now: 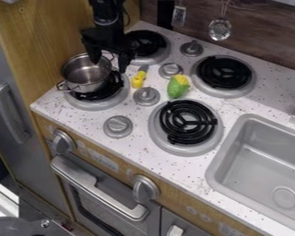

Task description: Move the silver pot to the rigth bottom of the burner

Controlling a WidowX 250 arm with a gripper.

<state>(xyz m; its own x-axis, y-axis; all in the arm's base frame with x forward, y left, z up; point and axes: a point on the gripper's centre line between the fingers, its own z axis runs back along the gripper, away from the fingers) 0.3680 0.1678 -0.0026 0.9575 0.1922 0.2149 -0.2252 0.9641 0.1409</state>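
1. At 10 o'clock in my view, the silver pot sits on its burner on the speckled counter.
2. My claw hangs at 11 o'clock, open, its two fingers apart: one over the pot, the other beyond the rim at the pot's 3 o'clock side.
3. From the pot, I see a small yellow-handled tool toward 3 o'clock, with a green-and-yellow toy vegetable past it.
4. Three more coil burners lie at the pot's 2 o'clock, 3 o'clock and 4 o'clock.
5. I have the grey sink at 4 o'clock in my view.
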